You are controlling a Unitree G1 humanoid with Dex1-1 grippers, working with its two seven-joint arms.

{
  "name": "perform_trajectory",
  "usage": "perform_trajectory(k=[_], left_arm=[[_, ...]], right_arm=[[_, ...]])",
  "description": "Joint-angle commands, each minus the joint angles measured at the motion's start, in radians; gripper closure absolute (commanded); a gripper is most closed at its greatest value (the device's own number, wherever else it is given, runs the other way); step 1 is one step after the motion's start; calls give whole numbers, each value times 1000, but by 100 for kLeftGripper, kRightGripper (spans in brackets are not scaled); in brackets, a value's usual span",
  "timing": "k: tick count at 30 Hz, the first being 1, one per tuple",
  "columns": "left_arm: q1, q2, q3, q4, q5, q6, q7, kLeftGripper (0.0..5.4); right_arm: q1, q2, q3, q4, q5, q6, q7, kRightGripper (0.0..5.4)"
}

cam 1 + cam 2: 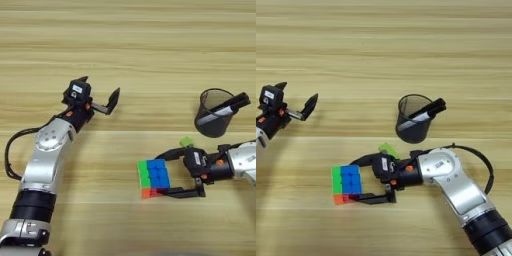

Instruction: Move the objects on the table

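The multicoloured puzzle cube (152,177) is held above the table (125,40) at the near middle, blue face up and green side to the left. My right gripper (166,173) reaches in from the right, gripping the cube, with one black finger along the cube's far edge and the other along its near edge. The bright-green block (186,142) peeks out just behind that gripper, mostly hidden. The black mesh pen cup (215,114) stands upright at the right with the black-and-white marker (225,108) leaning in it. My left gripper (99,90) hovers open at the left, holding nothing.
The left arm (42,160) runs up the left side with a black cable looping beside it. The right forearm (456,185) crosses the near right corner.
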Motion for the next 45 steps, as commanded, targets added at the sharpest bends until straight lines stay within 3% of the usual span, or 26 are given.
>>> perform_trajectory(k=[1,11,19,28,37,45], left_arm=[[2,4,-3,-7,11,5,-1,0],[5,4,-3,-17,4,-3,-12,0],[34,27,-4,-120,-55,1,-119,0],[88,125,-10,-283,-166,59,-313,0],[126,201,-47,-401,-301,190,-481,0],[159,242,-171,-460,-285,221,-588,0]], right_arm=[[-22,-3,-5,3,-4,-7,-3,207],[-19,-15,-36,-11,17,3,-6,207],[-16,-49,-113,-36,66,24,-4,207],[-20,-103,-219,-67,141,68,6,207],[-25,-137,-268,-94,176,93,13,207],[-31,-166,-294,-115,209,123,30,207]])
